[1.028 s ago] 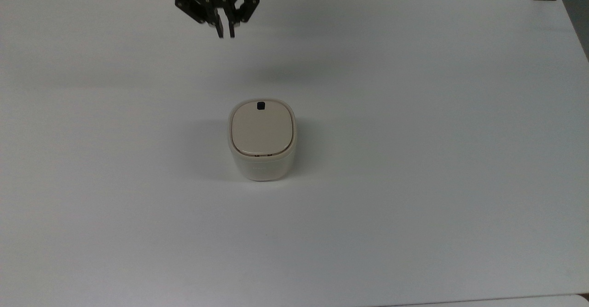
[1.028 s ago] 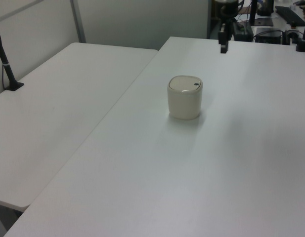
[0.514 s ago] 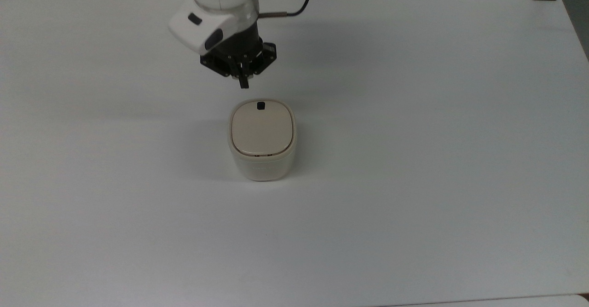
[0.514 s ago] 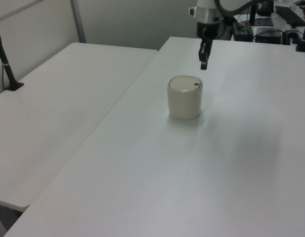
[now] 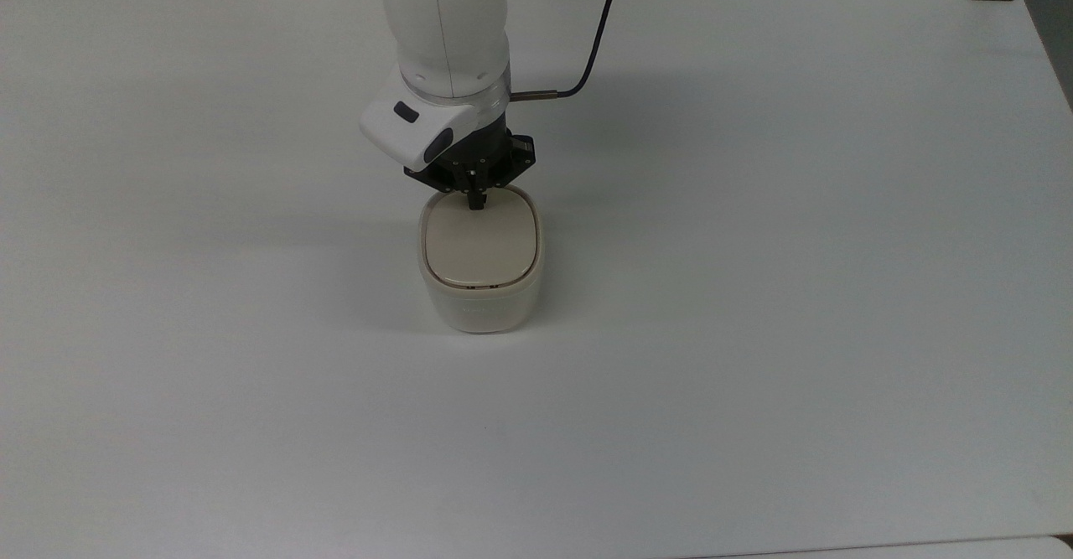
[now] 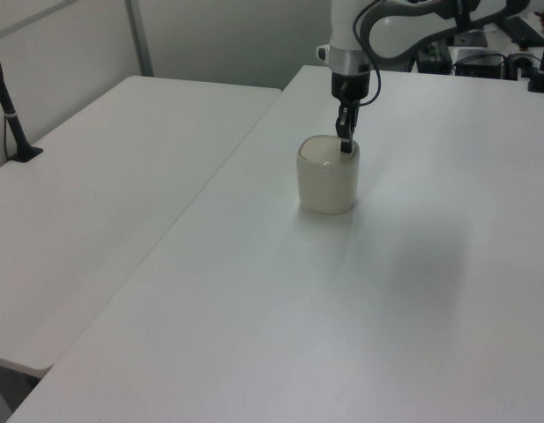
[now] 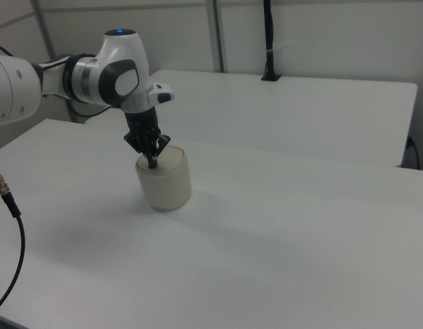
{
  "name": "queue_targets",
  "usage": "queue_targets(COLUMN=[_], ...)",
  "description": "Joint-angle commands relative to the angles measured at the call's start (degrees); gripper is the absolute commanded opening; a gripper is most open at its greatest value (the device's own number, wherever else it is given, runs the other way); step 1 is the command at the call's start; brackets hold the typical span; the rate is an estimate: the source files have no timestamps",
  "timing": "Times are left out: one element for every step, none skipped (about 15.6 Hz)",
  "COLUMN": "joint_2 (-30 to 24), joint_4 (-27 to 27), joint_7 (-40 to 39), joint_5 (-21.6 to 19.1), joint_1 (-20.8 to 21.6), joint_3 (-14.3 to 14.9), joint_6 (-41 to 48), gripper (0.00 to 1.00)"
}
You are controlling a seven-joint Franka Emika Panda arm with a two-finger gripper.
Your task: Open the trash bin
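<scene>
Where the room's pale wall panels ended, a wide white table [image 5: 796,291] stood beside a second white table [image 6: 104,203]. The trash bin [image 5: 480,282] sat near its middle, lid down. The gripper [image 5: 477,199], fingers pressed together, touched the lid's 12 o'clock edge in the top view.

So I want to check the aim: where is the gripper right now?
The gripper is directly over the trash bin, its tip at the lid edge nearest the arm, near the middle of the white table in the top view.
</scene>
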State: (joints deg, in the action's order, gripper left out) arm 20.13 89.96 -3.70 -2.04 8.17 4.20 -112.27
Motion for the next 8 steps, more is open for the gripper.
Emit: queue_targets(joint_2=[2.1,1.9,1.5,0.1,-1.8,-3.5,-5.1,-7.5], joint_4=[-0.3,-0.3,-0.3,-0.2,0.2,0.5,0.7,0.9], joint_7=[1.4,1.4,1.5,1.4,1.5,1.4,1.3,1.2], joint_5=[-0.2,-0.2,-0.2,-0.2,-0.4,-0.5,-0.2,-0.1], joint_1=[1.0,1.0,1.1,1.0,0.7,0.4,0.3,-0.2], joint_3=[0.3,0.3,0.3,0.3,0.3,0.3,0.6,1.2], joint_6=[-2.0,-2.0,-1.7,-1.3,-0.9,1.2,4.2,8.8], gripper=[0.0,0.0,0.0,0.0,0.0,0.01,0.06,0.13])
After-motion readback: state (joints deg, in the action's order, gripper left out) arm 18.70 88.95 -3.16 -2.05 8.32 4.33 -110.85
